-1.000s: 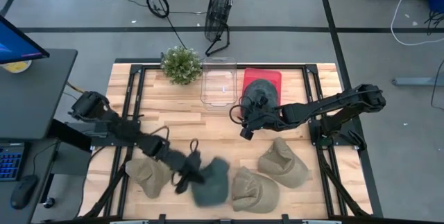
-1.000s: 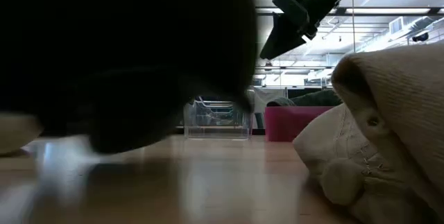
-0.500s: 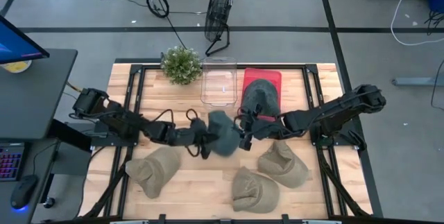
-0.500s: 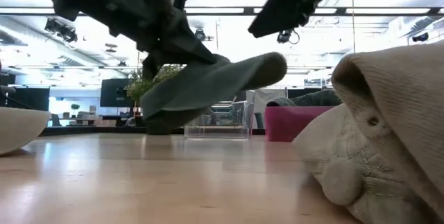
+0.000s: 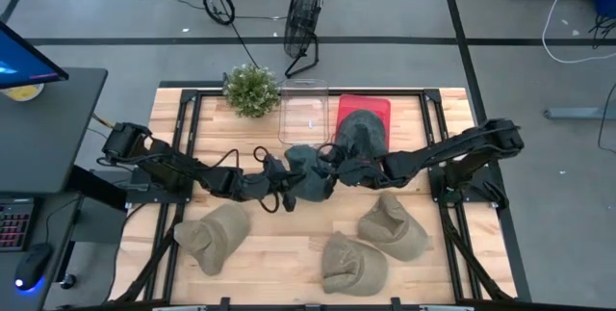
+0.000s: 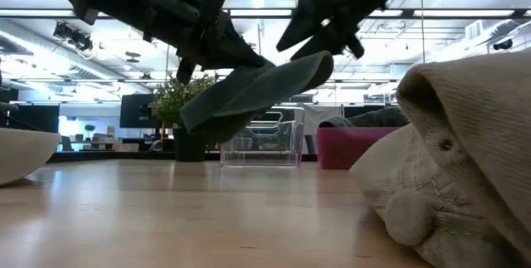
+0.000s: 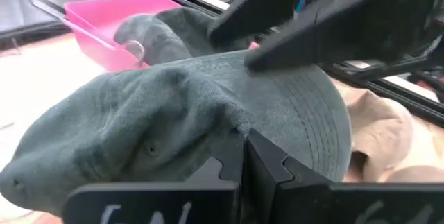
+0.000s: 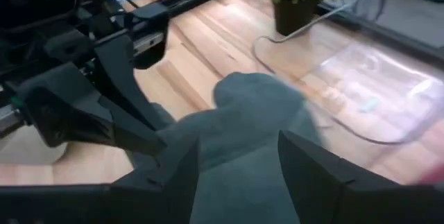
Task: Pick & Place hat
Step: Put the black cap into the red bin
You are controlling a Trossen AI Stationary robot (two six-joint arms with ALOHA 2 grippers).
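Note:
My left gripper (image 5: 287,188) is shut on a grey-green hat (image 5: 310,178), held in the air over the table's middle. In the low view this hat (image 6: 257,94) slants, brim end up and crown end down. My right gripper (image 5: 328,168) is open at the brim end, and in the right wrist view its fingers (image 8: 313,175) stand on either side of the hat (image 8: 250,113). I cannot tell whether they touch it. A second grey-green hat (image 5: 362,133) lies in the pink tray (image 5: 377,105). My left gripper pinches the hat between its two fingers (image 7: 267,165) where the crown meets the stitched brim (image 7: 239,123). It comes from the table's left, slanting down. The hat is lifted clear of the table and tilted, with its crown (image 6: 199,117) hanging lowest.
Three tan hats lie near the near edge (image 5: 212,236), (image 5: 352,263), (image 5: 393,226); one fills the low view's right (image 6: 465,160). A clear container (image 5: 303,114) and a potted plant (image 5: 251,90) stand at the far edge, left of the pink tray.
My left gripper has lifted the grey-green hat off the table near the near edge and carried it up and toward the far edge, to the table's middle. The hat now hangs clear and tilted. My right gripper has moved slightly, to the hat's brim end.

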